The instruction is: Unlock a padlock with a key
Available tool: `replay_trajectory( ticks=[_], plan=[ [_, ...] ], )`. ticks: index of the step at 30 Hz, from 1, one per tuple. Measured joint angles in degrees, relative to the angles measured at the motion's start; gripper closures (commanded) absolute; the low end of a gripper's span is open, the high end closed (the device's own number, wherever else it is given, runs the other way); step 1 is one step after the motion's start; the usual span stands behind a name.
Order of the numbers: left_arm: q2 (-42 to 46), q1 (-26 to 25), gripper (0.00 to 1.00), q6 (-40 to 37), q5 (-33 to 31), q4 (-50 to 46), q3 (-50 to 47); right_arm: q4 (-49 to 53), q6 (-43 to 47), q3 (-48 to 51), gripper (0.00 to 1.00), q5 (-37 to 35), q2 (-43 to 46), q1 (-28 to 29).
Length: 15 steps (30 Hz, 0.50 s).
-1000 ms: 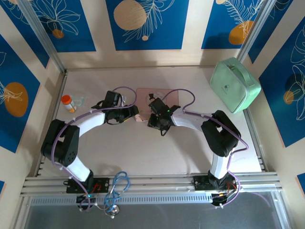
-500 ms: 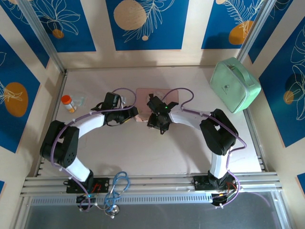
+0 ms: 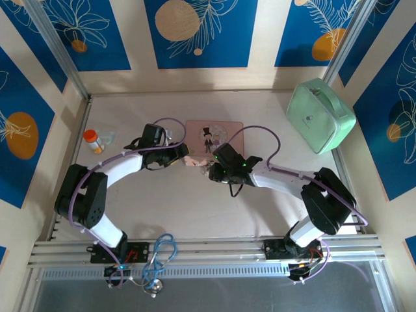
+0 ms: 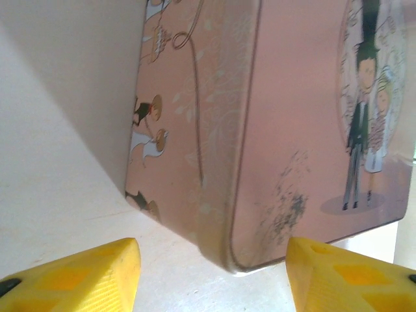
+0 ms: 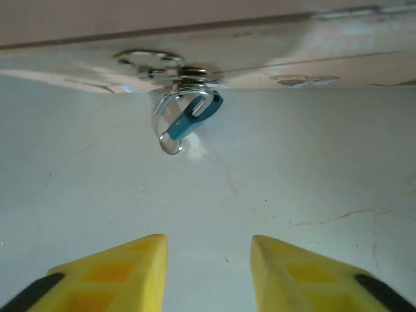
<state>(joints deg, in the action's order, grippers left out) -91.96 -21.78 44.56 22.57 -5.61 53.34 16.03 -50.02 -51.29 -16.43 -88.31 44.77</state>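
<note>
Padlock (image 5: 192, 117) is hanging at the latch on the near edge of the pink box (image 3: 214, 136), and you are seeing it best through the right wrist camera: its teal body is tilting down to the left, its thin silvery shackle is looping up into the box's metal latch, and 1 small silvery ring is dangling from its lower end. That ring is carrying no key.

Your right gripper (image 5: 209, 260) is pointing at the near edge of the box, with its jaws standing spread and nothing between them. The padlock is sitting beyond its 2 yellow fingertips (image 5: 123, 266), apart from both and slightly toward the left one.

Your left gripper (image 4: 211, 273) is facing the near left corner of the box. Its jaws are spread wide, 1 to each side of that corner, and they are gripping nothing. The box's lid, with its picture of a couple, is facing up.

From above, both grippers are meeting just in front of the box, the left at its near left corner and the right just beside it at the near edge.

Well to the right of the box, a mint green case (image 3: 320, 115) is lying on the table (image 3: 195, 208). Well to the left of the box, an orange pill bottle (image 3: 93, 140) is standing.
</note>
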Motion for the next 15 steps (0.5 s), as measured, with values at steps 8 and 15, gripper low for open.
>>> replay_trajectory(
  ticks=[8, 15],
  plan=[
    [-1.2, 0.0, 0.42, -0.07, 0.0, -0.15, 2.12, -5.62, 0.52, 3.02, 0.83, -1.88, 0.2, 0.35],
    [-2.16, 0.02, 0.39, -1.97, -0.57, -3.08, 3.39, -9.44, -0.85, 8.22, 0.72, -5.9, 5.77, 1.64]
  ],
)
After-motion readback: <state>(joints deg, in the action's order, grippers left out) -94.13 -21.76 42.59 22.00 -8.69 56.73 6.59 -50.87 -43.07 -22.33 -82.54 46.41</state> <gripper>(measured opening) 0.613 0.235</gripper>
